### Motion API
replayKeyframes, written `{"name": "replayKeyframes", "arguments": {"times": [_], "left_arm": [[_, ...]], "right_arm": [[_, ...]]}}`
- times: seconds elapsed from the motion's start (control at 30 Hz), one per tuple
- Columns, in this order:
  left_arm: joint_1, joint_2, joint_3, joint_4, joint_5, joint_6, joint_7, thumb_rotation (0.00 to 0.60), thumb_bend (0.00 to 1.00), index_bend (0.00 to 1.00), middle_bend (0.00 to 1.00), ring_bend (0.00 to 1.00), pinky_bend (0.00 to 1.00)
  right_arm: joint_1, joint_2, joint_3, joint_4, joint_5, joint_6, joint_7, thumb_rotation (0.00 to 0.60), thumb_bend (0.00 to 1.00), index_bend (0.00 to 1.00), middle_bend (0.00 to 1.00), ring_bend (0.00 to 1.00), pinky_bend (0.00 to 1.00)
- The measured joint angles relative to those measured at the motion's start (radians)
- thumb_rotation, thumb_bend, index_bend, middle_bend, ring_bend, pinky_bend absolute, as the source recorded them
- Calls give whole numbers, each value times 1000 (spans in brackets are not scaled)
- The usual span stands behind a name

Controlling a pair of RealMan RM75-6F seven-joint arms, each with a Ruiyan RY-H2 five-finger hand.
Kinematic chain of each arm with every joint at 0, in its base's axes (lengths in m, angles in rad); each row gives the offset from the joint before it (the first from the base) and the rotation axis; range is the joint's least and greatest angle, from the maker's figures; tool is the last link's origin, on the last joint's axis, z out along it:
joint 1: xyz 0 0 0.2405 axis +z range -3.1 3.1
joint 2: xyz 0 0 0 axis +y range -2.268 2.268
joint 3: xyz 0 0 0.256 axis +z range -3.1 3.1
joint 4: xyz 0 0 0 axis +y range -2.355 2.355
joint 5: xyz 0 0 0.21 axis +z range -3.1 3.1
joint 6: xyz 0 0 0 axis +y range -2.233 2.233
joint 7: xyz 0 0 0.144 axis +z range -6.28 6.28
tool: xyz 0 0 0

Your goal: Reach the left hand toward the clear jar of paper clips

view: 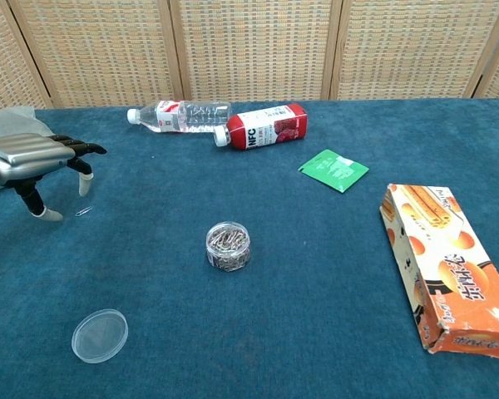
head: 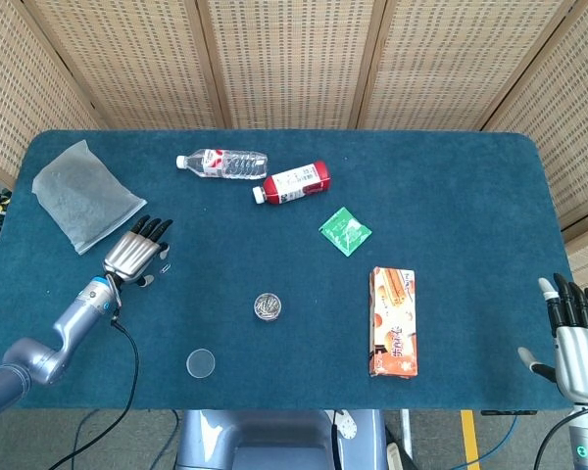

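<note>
The clear jar of paper clips [head: 268, 306] [view: 228, 246] stands lidless near the middle of the blue table. My left hand [head: 135, 255] [view: 35, 165] is down at the cloth well to the jar's left, fingers spread and pointing forward, holding nothing. A loose paper clip [view: 83, 212] lies just under its fingertips. My right hand [head: 574, 333] is off the table's right edge in the head view, fingers apart and empty; the chest view does not show it.
The jar's clear lid [head: 201, 363] [view: 100, 335] lies near the front edge. A water bottle [head: 222, 163], a red bottle [head: 294, 182], a green packet [head: 345, 232], an orange snack box [head: 392, 321] and a grey bag [head: 82, 193] also lie on the table [head: 451, 186].
</note>
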Motion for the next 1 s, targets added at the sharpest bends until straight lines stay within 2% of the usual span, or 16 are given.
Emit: {"name": "replayKeyframes", "arguments": {"times": [0.4, 1.0], "left_arm": [[-27, -48, 13, 73, 20, -5, -35, 600, 236, 448, 0, 0, 0], [-43, -50, 26, 63, 15, -32, 10, 600, 255, 480, 0, 0, 0]], "right_arm": [[3, 1, 2, 2, 10, -6, 5, 600, 0, 0, 0, 0, 0], [5, 1, 3, 3, 19, -9, 8, 600, 0, 0, 0, 0, 0]]}}
